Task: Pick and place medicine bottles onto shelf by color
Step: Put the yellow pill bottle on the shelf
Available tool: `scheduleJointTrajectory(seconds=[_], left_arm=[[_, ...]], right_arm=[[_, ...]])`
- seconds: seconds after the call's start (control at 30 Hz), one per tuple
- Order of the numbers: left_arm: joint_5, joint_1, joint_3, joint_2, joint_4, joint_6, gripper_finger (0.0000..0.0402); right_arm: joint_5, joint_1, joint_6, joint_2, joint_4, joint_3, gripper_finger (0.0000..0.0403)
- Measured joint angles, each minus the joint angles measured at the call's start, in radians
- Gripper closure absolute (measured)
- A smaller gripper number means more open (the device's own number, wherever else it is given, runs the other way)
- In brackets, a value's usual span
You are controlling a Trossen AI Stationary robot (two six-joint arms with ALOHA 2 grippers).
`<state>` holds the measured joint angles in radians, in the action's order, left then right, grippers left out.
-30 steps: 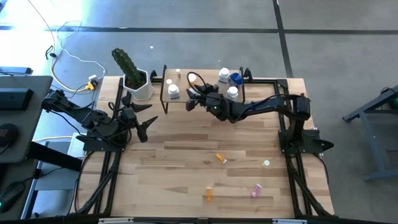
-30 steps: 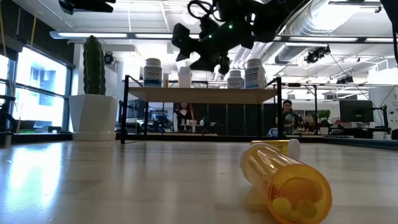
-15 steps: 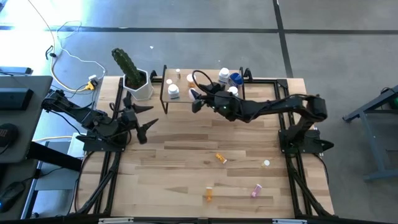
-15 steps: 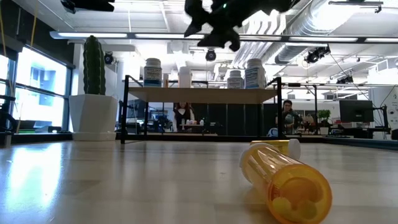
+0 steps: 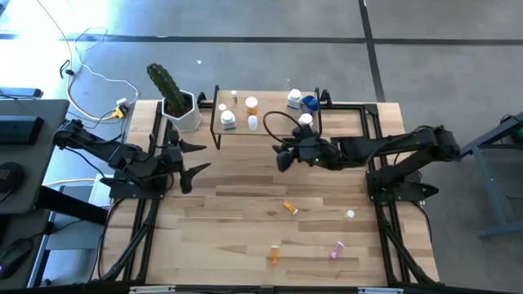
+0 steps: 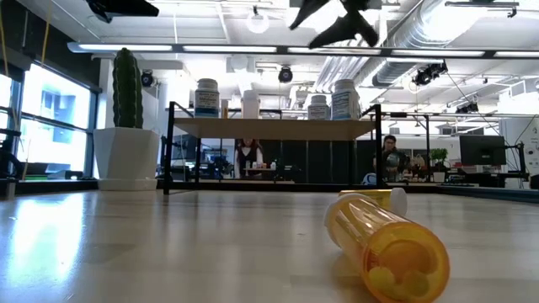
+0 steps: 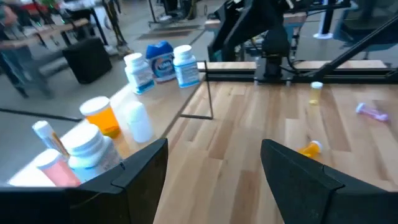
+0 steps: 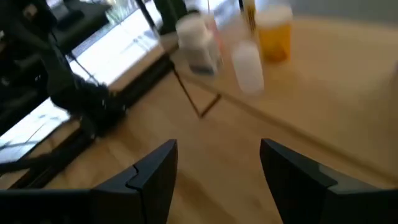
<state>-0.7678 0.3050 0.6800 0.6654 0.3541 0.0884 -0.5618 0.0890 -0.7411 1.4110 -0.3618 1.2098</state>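
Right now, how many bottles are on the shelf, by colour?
On the shelf:
white bottles: 4
orange bottle: 1
blue bottle: 1
pink bottle: 1
slim white-capped bottle, body colour unclear: 1
Total: 8

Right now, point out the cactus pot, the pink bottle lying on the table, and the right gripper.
cactus pot (image 5: 185, 114), high view, on its white rim.
pink bottle (image 5: 336, 250), high view, on its body.
right gripper (image 5: 281, 158), high view, between its open fingertips.
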Motion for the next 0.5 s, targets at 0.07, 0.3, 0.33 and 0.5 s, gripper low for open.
scheduleJointTrajectory(seconds=[0.07,0.3,0.33,0.5], left_arm=[[0.038,-0.025,0.0,0.0,0.0,0.016,0.0154],[0.107,-0.104,0.0,0.0,-0.001,0.024,0.0154],[0.113,-0.113,0.0,0.0,-0.002,0.024,0.0154],[0.139,-0.151,0.0,0.0,-0.004,0.032,0.0154]], right_arm=[[0.037,0.015,-0.073,-0.025,-0.076,0.0,0.0183],[0.214,0.062,-0.282,-0.05,-0.339,0.0,0.0183],[0.243,0.069,-0.302,-0.05,-0.376,0.0,0.0182],[0.356,0.12,-0.362,-0.05,-0.558,0.0,0.0183]])
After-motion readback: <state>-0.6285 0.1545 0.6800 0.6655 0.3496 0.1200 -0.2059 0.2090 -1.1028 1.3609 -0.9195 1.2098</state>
